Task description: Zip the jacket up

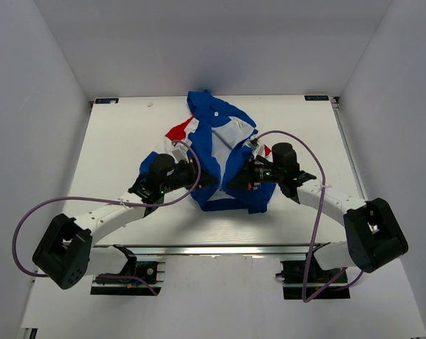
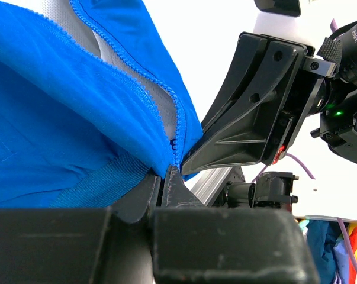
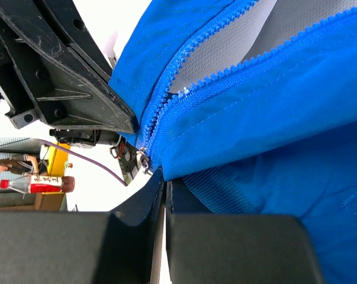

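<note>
While the jacket (image 1: 214, 145) lies unzipped on the table (image 1: 124, 145), left fingers (image 2: 177, 190) and right fingers (image 3: 144, 204) each pinch its near hem beside the zipper (image 3: 160, 106).

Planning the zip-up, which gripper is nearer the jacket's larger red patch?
Left. The left gripper pinches the jacket hem on the red patch's side of the open zipper; the right gripper pinches it on the other side.
</note>
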Tool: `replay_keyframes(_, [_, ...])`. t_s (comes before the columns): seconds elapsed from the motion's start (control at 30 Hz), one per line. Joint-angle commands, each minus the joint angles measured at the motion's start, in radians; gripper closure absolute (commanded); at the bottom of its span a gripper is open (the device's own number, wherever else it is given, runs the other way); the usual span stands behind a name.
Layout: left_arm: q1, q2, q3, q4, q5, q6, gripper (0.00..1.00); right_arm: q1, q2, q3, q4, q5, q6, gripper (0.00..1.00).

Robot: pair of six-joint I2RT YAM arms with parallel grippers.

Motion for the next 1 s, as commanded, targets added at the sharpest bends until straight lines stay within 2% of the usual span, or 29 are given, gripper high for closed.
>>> replay_keyframes(0.0, [-0.007, -0.043, -0.006, 0.009, -0.006, 0.010, 1.00, 0.008, -0.022, 0.000, 0.044, -0.007, 0.002, 1.00])
replay_keyframes(0.33, [-0.007, -0.053, 0.002, -0.016, -0.049, 0.001, 1.00, 0.008, -0.040, -0.001, -0.040, -0.062, -0.079, 1.00])
replay_keyframes(0.97, [-0.012, -0.037, -0.004, 0.021, -0.038, -0.020, 1.00, 0.019, -0.018, 0.033, -0.017, -0.073, -0.073, 1.00])
